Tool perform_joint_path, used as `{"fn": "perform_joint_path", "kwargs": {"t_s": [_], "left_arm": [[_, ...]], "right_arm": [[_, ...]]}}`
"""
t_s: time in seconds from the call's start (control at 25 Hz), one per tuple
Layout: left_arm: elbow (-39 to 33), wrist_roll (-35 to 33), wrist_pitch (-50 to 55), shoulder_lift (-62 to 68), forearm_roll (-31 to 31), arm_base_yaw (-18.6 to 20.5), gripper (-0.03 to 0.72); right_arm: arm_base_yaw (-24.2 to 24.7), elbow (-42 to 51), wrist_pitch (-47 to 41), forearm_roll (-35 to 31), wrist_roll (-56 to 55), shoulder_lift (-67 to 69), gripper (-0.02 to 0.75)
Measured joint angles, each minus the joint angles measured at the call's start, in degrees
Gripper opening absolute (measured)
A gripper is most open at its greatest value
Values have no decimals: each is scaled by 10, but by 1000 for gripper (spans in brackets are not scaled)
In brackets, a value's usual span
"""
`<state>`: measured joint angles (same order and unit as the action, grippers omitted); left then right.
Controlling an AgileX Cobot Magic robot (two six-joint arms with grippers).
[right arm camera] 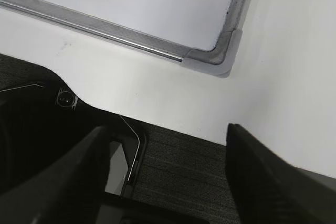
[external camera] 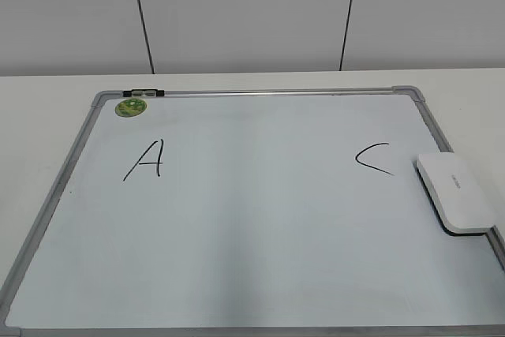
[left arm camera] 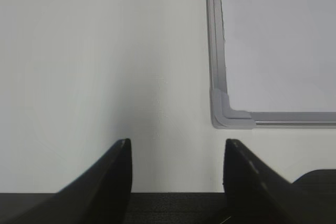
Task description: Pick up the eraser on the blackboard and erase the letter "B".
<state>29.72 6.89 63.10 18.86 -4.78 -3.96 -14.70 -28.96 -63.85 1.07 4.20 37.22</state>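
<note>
Board (external camera: 260, 226) lies flat on table (external camera: 47, 96), middle wide and bare between letter A (external camera: 146, 158) at left and letter C (external camera: 374, 159) at right. Eraser (external camera: 458, 192) sits on right edge, overlapping frame, just beside C. Green magnet (external camera: 131, 106) in far left corner, small black clip (external camera: 145, 93) on frame just beyond it. Table strips left, right and far of board bare. Wall (external camera: 252, 13) closes far side. Left gripper (left arm camera: 177, 156) over bare table left of board corner, fingers apart; right gripper (right arm camera: 168, 140) near other near corner, fingers apart.
</note>
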Motion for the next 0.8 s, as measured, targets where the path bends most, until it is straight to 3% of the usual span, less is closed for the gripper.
{"fn": "perform_joint_path", "kwargs": {"t_s": [0.4, 0.8], "left_arm": [[0, 0, -1, -31, 0, 13, 419], [0, 0, -1, -158, 1, 25, 419]], "right_arm": [[1, 0, 0, 2, 1, -21, 510], [57, 1, -3, 4, 1, -187, 510]]}}
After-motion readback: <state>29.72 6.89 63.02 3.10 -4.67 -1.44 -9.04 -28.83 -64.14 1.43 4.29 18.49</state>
